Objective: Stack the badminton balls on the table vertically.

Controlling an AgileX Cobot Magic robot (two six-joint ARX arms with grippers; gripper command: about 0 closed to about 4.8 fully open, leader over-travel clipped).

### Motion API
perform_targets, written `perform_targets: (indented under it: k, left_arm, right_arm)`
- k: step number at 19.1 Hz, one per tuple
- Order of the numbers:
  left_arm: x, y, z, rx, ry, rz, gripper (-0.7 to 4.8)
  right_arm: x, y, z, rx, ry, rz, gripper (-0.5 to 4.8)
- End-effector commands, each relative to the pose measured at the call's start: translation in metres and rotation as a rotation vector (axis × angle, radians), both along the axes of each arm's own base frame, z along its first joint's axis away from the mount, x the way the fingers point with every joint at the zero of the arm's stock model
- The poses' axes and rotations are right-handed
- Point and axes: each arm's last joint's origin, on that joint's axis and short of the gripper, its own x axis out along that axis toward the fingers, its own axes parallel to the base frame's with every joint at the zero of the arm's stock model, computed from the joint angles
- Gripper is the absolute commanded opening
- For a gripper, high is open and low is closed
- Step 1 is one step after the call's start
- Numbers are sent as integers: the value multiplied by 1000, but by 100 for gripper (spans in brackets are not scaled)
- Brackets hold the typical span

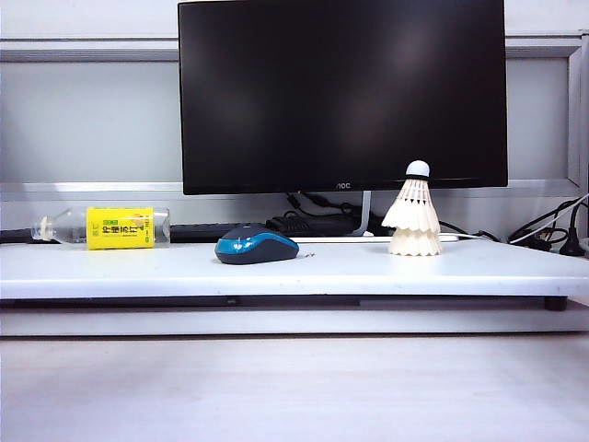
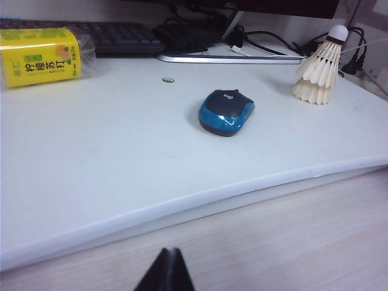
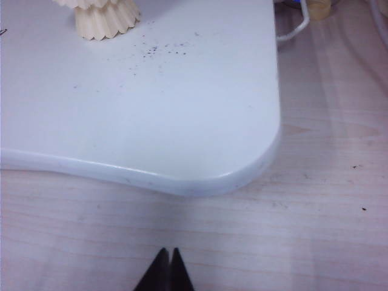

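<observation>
Beyond table (image 3: pixel 182 109), both hands (image 2: pixel 168 270) (image 3: pixel 167 270) closed, empty.

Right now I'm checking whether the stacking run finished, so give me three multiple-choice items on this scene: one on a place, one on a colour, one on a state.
1. Where do the badminton balls stand on the table?
A. right of the mouse
B. left of the bottle
C. on the mouse

2. What colour is the mouse?
A. red
B. blue and black
C. all white

3. How do the badminton balls stand?
A. lying apart
B. held in a claw
C. stacked upright, one on the other

Answers:
1. A: in the exterior view they stand to the right of the mouse, in front of the monitor.
2. B: a blue shell with a dark top.
3. C: two skirts nested, cork tip up; the left claw and the right claw are both shut and empty, off the table.
</observation>
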Motion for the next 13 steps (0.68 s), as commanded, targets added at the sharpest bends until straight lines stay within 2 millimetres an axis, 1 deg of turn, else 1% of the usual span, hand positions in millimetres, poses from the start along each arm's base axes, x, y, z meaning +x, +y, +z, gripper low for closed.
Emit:
perform_targets:
  k: [1, 7, 13]
  left_arm:
    - [2, 5, 0, -6, -10, 57, -5]
    - [7, 25, 0, -5, -10, 266, -5]
    - [8, 40, 0, -4, -10, 424, -5]
  right_arm:
    - [0, 0, 1, -3, -9, 2, -4]
    - [-1, 0, 3, -2, -34, 0, -4]
    - [-6, 0, 16, 2, -175, -1, -4]
